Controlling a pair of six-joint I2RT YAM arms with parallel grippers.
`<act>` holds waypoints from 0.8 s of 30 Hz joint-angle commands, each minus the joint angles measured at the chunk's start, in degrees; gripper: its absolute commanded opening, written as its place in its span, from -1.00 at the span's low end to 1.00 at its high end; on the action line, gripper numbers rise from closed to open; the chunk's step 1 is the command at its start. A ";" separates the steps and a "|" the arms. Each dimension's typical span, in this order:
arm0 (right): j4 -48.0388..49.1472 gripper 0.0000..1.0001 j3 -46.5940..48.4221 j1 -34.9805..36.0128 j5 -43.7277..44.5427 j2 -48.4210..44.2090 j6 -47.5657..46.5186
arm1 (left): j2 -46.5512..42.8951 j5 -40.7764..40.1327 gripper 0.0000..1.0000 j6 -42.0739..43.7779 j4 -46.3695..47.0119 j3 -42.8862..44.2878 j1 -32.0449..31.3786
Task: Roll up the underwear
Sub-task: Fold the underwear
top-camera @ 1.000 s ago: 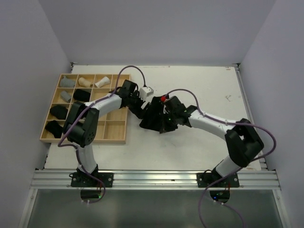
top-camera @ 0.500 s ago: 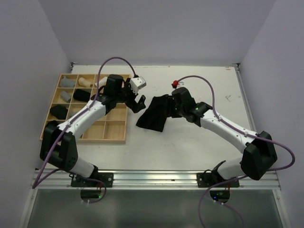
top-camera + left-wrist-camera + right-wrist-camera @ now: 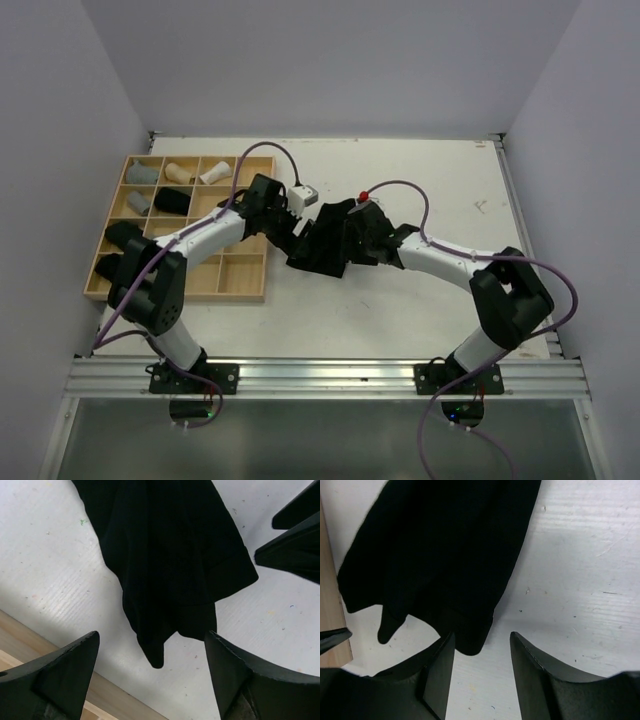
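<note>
On my top feed the black underwear (image 3: 325, 245) lies rumpled and unrolled on the white table (image 3: 420, 310), just right of the wooden tray (image 3: 240, 285). My left gripper (image 3: 151, 636) hovers at the cloth's tray-side edge with its fingers spread wide, gripping nothing; only a corner of fabric shows in the gap. My right gripper (image 3: 481, 636) is at the opposite side, fingers apart too, the hem just ahead of them and not pinched. Several rolls (image 3: 180, 172) — grey, beige, white, black — sit in the tray's cells.
</note>
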 commanded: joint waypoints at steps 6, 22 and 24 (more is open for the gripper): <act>9.08 0.08 -2.92 -1.04 -3.75 6.02 7.64 | 1.62 4.78 0.79 -7.28 1.14 -1.27 0.29; 12.77 -0.13 -4.24 -1.39 -7.89 9.02 9.93 | 3.38 4.78 0.39 -12.29 -1.41 -1.36 -1.03; 13.03 -0.19 -4.59 -1.30 -8.24 9.02 10.11 | 3.03 5.48 0.38 -12.73 -1.41 -1.36 -1.55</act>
